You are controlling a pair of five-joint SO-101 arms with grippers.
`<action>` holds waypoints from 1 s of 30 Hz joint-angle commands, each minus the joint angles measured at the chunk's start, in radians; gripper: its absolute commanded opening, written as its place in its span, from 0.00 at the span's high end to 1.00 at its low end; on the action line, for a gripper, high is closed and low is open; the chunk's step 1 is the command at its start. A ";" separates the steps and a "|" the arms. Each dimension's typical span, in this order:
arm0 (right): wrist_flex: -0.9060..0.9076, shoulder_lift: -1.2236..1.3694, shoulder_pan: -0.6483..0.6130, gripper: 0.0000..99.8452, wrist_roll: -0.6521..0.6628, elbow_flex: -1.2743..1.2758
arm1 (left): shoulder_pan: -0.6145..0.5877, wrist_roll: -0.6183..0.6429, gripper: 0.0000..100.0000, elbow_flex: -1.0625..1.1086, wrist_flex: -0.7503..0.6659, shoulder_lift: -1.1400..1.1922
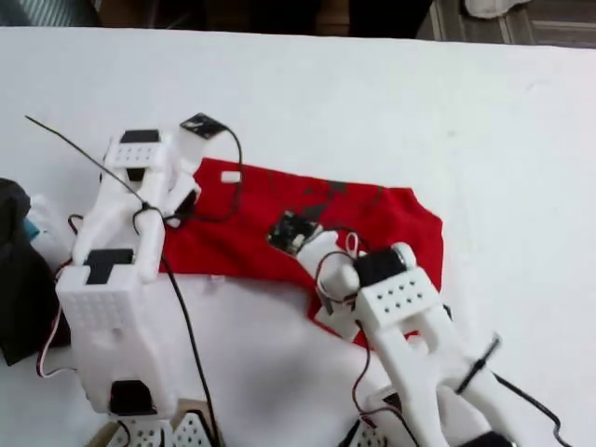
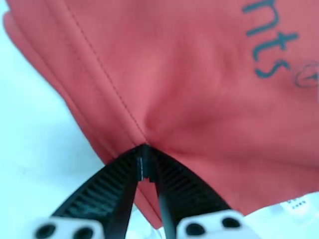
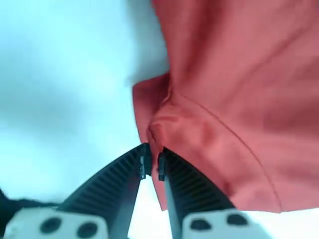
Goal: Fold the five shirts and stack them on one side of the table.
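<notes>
Nearest the front edge of the table (image 1: 419, 102), the two arms are rising from their bases, the left one toward the table's left side and the right one toward the middle. A dark bundle of cloth (image 1: 19, 279) is lying at the left edge, just beside the left arm's base.

A little farther in, the right gripper (image 3: 150, 167) is bearing down on the near edge of the red shirt (image 1: 391, 223). Its fingers are drawn almost together, and a bunched fold of the hem is sitting pinched between their tips. White table is showing beside that fold.

Farther back, the left gripper (image 2: 144, 164) is pressing on the shirt's left end. Its fingers are closed tip to tip on the cloth beside a stitched seam, and the fabric is puckering out from that spot.

The shirt is lying spread across the middle of the table, well apart from the far edge. Its long side is running left to right, and its right end is curving toward the front. A dark print (image 1: 326, 191) is showing on its upper face near the middle, and a small white label (image 1: 230, 176) is sitting at its far edge, just beside the left arm's wrist.
</notes>
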 commanded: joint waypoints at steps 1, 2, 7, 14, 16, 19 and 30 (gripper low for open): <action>0.065 -0.090 -0.005 0.92 0.035 -0.003 | -0.011 0.003 0.98 0.004 -0.021 0.009; 0.079 -0.102 -0.005 0.88 0.035 -0.003 | -0.011 0.003 0.98 0.004 -0.021 0.009; 0.099 -0.134 -0.001 0.73 0.035 -0.011 | -0.011 0.003 0.98 0.004 -0.021 0.009; -0.070 -0.154 0.157 0.95 0.034 0.068 | -0.011 0.006 0.98 0.004 -0.021 0.009; -0.105 -0.153 0.174 0.98 0.035 0.115 | -0.011 0.006 0.98 0.004 -0.021 0.009; -0.104 -0.153 0.166 0.87 0.037 0.164 | -0.011 0.005 0.98 0.004 -0.023 0.009; -0.091 -0.153 0.124 0.67 0.252 0.287 | -0.011 0.008 0.98 0.004 -0.032 0.009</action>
